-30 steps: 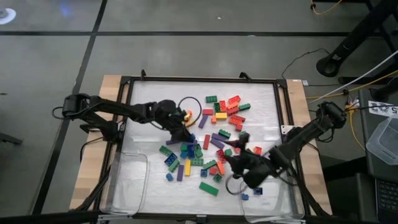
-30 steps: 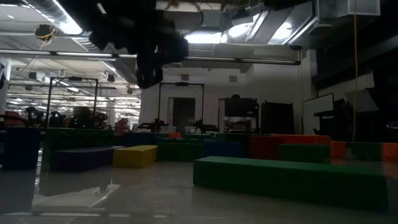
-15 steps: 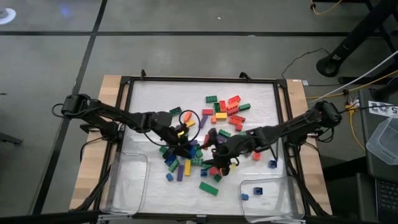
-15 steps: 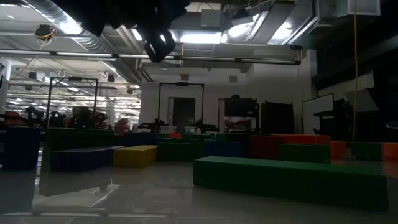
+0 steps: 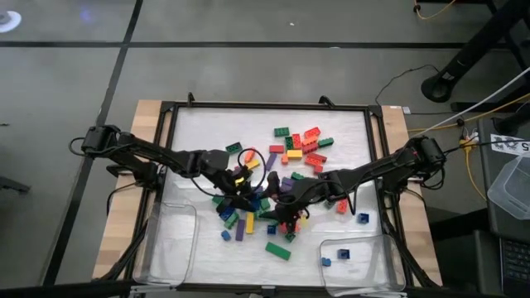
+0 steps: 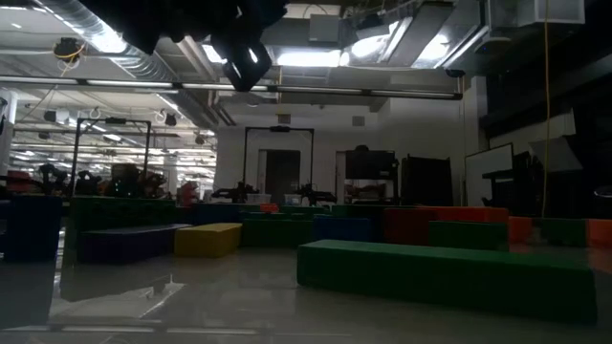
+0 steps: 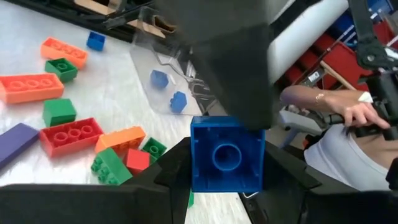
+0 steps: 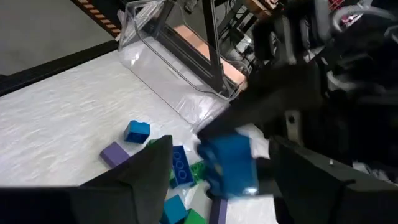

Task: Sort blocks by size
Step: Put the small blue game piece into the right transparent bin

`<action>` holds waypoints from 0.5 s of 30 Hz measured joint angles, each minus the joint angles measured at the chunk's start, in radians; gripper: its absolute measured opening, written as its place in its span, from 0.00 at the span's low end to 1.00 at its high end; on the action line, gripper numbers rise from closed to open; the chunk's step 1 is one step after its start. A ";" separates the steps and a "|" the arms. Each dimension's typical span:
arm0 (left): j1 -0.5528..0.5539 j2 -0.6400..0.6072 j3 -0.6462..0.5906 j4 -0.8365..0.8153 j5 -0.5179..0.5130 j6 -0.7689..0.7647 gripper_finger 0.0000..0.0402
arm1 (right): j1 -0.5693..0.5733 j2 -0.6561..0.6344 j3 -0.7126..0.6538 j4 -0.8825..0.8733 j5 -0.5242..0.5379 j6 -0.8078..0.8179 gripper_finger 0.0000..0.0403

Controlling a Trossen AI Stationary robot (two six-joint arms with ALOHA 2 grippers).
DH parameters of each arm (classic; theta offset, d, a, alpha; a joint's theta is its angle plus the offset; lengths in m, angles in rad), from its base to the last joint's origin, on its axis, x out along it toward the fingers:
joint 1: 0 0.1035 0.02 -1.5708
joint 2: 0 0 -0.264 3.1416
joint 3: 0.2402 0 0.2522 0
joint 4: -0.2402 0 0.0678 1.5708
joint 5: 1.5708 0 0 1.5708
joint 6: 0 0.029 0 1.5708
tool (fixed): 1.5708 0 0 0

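Note:
Blocks of many colours, long and small square, lie in a loose pile [image 5: 290, 165] on the white mat. Above the pile's near side my left gripper [image 5: 251, 192] is shut on a small blue square block [image 7: 227, 155], whose hollow underside faces the left wrist camera. My right gripper [image 5: 277, 209] has come in from the table's right and faces the left one. It is open, and in the right wrist view its fingers stand on either side of the same blue block [image 8: 231, 163], with a gap showing on each side. My left gripper pinches the small blue block by two opposite side walls [image 7: 198, 163] between its two fingers. The fingers come nearly level from the table's left side. The block is lifted clear of the pile and the mat, its studded top turned away from the wrist.
A clear tray [image 5: 170, 240] stands at the near left. Another clear tray [image 5: 364, 258] at the near right holds two small blue blocks. One small blue block [image 5: 363, 218] lies on the mat near it. A black frame [image 5: 269, 106] rims the mat. A person's arm [image 7: 329, 102] shows beyond the table.
My right gripper has swung from over the pile's right side toward the table's left, turning as it went, until it faces the left gripper above the pile. My left gripper has carried the blue block toward the near edge and rolled.

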State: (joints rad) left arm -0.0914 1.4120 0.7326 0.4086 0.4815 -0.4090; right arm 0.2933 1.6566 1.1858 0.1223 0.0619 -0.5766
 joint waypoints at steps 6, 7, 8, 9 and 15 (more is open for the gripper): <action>-0.020 0.000 0.000 0.001 -0.023 0.022 0.36 | -0.032 0.002 0.000 0.002 -0.078 0.030 0.51; -0.020 0.000 0.000 0.000 -0.024 0.023 0.36 | -0.034 0.007 0.000 0.006 -0.094 0.040 0.49; -0.020 0.000 0.000 0.001 -0.025 0.026 0.36 | -0.035 0.009 0.000 0.007 -0.106 0.045 0.48; -0.020 0.000 0.000 0.001 -0.025 0.031 0.36 | -0.035 0.011 0.000 0.000 -0.108 0.046 0.47; -0.020 0.001 0.000 -0.005 -0.044 0.045 0.36 | -0.033 0.046 0.000 0.014 -0.107 0.047 0.45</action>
State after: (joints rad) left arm -0.1116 1.4132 0.7326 0.4040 0.4373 -0.3638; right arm 0.2604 1.7024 1.1862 0.1363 -0.0453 -0.5301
